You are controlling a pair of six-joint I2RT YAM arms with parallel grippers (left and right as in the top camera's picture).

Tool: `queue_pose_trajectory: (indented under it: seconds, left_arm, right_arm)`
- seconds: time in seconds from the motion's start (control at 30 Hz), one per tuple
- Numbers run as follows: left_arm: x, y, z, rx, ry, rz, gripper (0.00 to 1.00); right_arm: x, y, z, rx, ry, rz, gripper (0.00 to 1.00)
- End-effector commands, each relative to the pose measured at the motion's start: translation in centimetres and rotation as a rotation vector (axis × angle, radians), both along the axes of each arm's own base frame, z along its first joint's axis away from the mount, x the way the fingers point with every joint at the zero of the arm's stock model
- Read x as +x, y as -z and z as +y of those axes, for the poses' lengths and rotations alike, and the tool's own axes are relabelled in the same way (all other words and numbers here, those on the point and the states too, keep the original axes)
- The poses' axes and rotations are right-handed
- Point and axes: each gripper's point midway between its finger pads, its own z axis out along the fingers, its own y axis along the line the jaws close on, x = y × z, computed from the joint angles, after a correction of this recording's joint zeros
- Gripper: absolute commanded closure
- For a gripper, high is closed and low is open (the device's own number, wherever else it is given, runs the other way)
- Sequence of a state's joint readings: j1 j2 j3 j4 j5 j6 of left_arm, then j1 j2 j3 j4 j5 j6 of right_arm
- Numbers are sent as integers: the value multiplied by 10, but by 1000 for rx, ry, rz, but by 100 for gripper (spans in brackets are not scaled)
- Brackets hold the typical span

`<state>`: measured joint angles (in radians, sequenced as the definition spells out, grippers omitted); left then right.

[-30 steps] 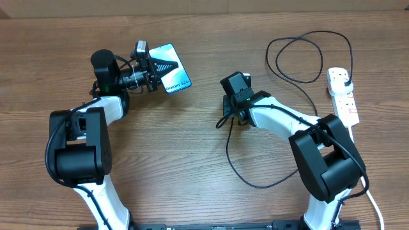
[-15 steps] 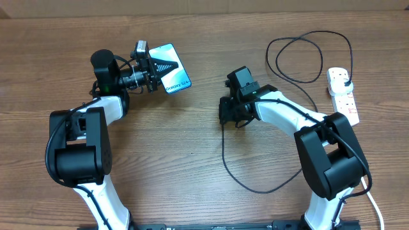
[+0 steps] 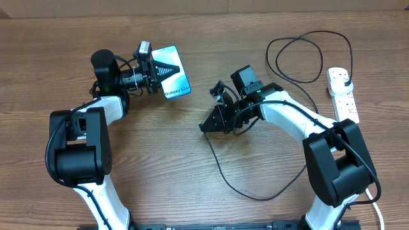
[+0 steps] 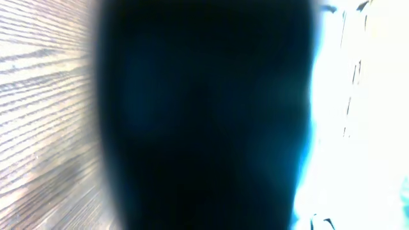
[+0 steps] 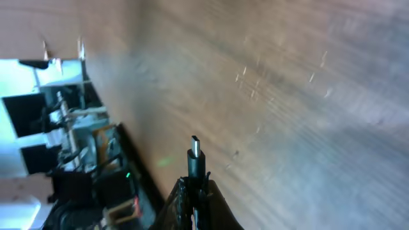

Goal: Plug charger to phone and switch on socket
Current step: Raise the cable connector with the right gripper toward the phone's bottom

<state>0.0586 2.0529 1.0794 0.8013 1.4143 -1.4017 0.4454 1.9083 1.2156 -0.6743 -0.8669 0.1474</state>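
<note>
Charger [image 5: 195, 163] tip is projecting from right gripper [image 3: 204, 126], closed tightly on it; left gripper [image 3: 174, 68] is clamping phone [image 3: 171, 54] at 11 o'clock.

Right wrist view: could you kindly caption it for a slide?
Right pincer grips the charger, connector tip protruding, over wooden table.

Brown wood-grain tbl [image 3: 166, 160] w/ pale strip [image 3: 192, 5] along far edge.
</note>
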Motion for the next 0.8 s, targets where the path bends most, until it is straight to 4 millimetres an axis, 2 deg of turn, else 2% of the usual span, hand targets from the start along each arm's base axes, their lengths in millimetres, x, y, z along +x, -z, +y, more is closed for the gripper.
queue_pose_trajectory:
  seconds: [0.0, 0.17, 0.27, 0.5, 0.6, 0.63, 0.77]
  left_arm:
    - [-15, -18, -10, 0, 90, -103, 96]
    - [-26, -15, -14, -4, 128, -110, 96]
    - [-38, -6, -14, 3, 93, -116, 96]
    - [-65, 8, -16, 9, 41, -64, 96]
    - [-70, 10, -27, 6, 60, -32, 96]
    - [-71, 9, -38, 10, 68, -46, 96]
    - [-71, 7, -60, 18, 63, -78, 96]
  right_arm:
    - [-3, -22, -2, 75, -41, -24, 96]
    - [-8, -29, -16, 68, -48, -20, 96]
    - [-13, -39, -25, 71, -39, -35, 96]
    - [-34, -52, -41, 96, -10, -72, 96]
    - [-51, -66, -39, 189, -29, -67, 96]
    - [-59, -74, -36, 258, -46, -68, 96]
    - [-70, -74, -35, 320, -55, -35, 96]
